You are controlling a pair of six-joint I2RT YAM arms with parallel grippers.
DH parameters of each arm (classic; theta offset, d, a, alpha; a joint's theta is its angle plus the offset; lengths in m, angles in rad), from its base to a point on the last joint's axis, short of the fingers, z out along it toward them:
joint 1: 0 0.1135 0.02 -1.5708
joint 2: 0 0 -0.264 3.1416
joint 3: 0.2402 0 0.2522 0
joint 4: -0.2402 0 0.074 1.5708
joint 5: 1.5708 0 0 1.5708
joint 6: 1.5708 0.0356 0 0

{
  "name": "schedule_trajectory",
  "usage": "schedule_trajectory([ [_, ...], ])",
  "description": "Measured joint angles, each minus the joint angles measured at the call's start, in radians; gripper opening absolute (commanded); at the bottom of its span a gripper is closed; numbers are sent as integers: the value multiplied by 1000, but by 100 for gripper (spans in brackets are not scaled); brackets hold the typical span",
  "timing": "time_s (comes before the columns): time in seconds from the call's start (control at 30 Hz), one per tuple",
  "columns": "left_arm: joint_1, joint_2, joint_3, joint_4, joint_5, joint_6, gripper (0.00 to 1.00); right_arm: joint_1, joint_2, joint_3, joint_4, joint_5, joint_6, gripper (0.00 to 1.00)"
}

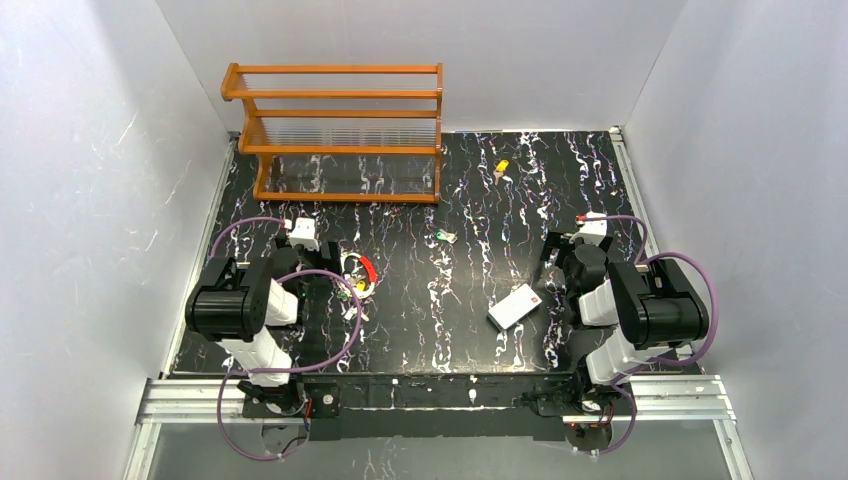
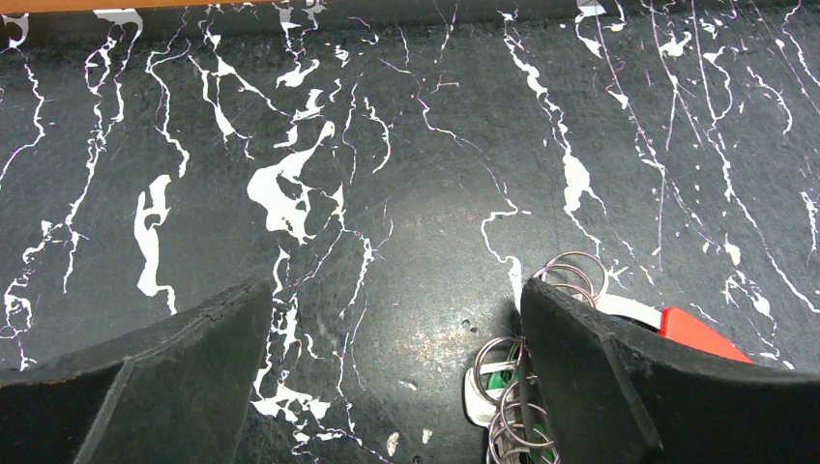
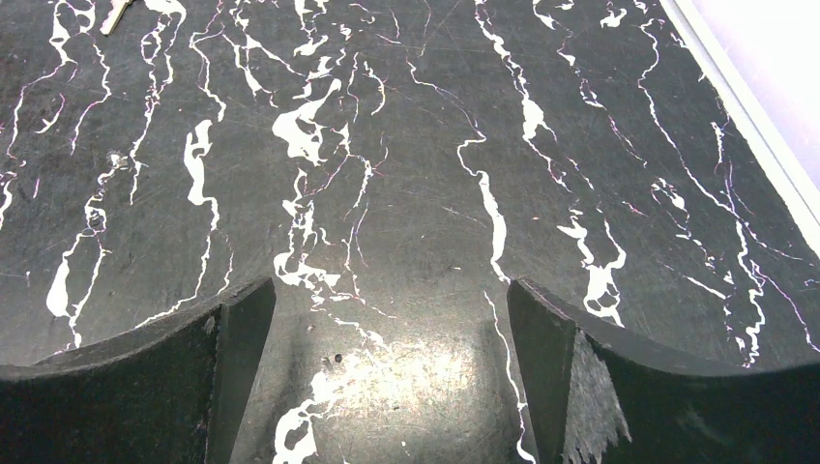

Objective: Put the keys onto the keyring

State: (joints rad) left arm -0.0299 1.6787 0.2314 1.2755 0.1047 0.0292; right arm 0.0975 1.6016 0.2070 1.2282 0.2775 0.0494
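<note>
The left gripper (image 2: 395,300) is standing wide open over the black white-veined marble-pattern tabletop (image 2: 406,145), holding nothing. Its black fingers (image 2: 174,377) are framing bare surface. The large thin oval keyring, white with a red section (image 2: 698,332), is lying just beside the right-hand finger and is running out of sight behind it. A cluster of small steel split rings (image 2: 572,275) and a scrap of green are showing at that finger's inner edge; whether finger and ring are touching cannot be told.

The right gripper (image 3: 389,290) is also gaping fully, gripping nothing, with only tabletop between its fingers.

From above, the keyring (image 1: 360,274) is sitting near the left arm. The tiny green-headed silver key (image 1: 441,236) is lying loose mid-table, well apart from the ring. The tiny yellow-headed silver key (image 1: 501,167) is resting farther back, near the orange wooden three-tier rack (image 1: 340,95). A white rectangular box with a red mark (image 1: 514,306) is lying near the right arm.

White walls (image 1: 100,150) are closing in both sides, and open tabletop is stretching between the arms.
</note>
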Motion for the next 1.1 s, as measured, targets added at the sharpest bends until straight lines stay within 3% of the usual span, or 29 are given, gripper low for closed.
schedule_trajectory([
  [0.3,0,0,0,0,-2,0,98,0,0,0,0,0,0,99],
  [0.47,0,-40,11,-70,-83,-35,98,-2,0,0,-1,-4,0,99],
  [0.53,0,-138,31,-201,-127,-65,98,-4,-7,0,-4,-4,-1,99],
  [0.6,0,-303,116,-446,-214,-172,98,-4,-72,0,-69,-11,0,99],
  [0.77,5,-500,445,-918,-360,-407,98,-5,-350,182,-521,45,173,99],
  [0.9,7,-526,557,-1176,-311,-489,98,-6,-439,349,-783,39,344,99],
  [1.1,7,-529,550,-1458,-108,-597,98,-5,-561,343,-1000,-131,472,99],
])
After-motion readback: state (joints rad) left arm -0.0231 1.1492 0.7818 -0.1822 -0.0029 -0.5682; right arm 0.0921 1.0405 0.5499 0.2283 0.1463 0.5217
